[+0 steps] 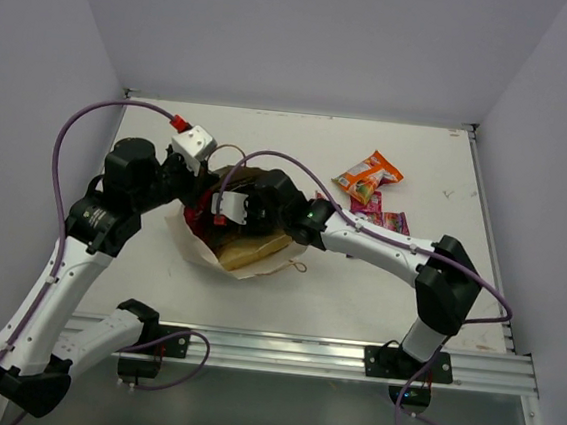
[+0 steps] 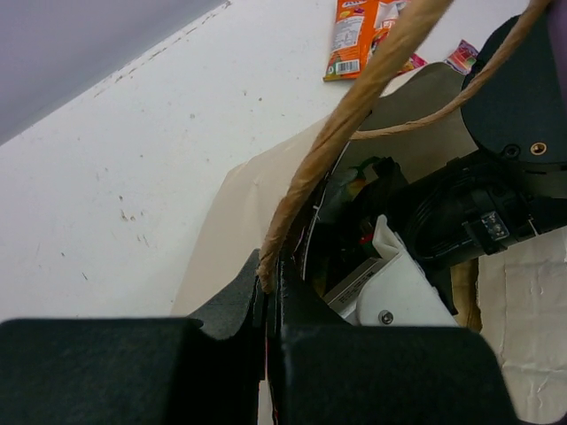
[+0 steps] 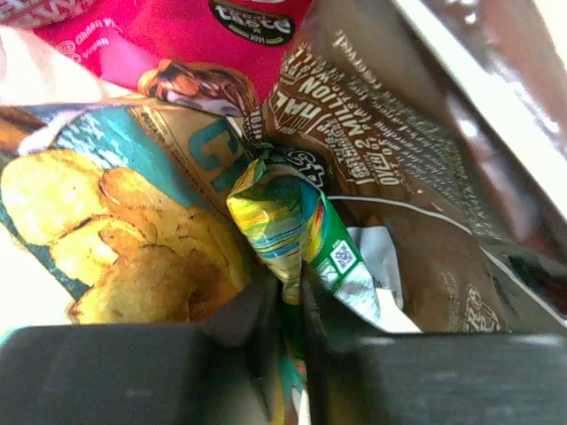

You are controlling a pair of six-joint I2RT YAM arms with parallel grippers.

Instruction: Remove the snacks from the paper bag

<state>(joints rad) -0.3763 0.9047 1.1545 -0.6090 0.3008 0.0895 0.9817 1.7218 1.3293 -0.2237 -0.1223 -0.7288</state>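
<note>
The paper bag [image 1: 260, 252] is found left of the middle of the tabletop [image 1: 271, 131], between the two arms. One cord handle [image 2: 354, 97] is clamped between the closed fingers of the left end effector [image 2: 273, 292] and stands in a loose curve. This is judged to be done so that the mouth is held open and the bag is steadied while the other arm works inside.

The right end effector [image 3: 288, 297] is sunk into that mouth, and its narrow jaws are pinched on the near corner of a green packet [image 3: 283, 221]. That crimped corner is probably chosen because it stands up free and offers a thin edge. The green packet is wedged between a chip bag [image 3: 133, 257] on the left and a brown packet [image 3: 390, 159] on the right, with a magenta packet [image 3: 177, 35] beyond.

An orange packet [image 1: 369, 176] and a pink packet [image 1: 391, 221] are laid on the tabletop to the right, apart from the bag, so the unloading is judged partly done.
</note>
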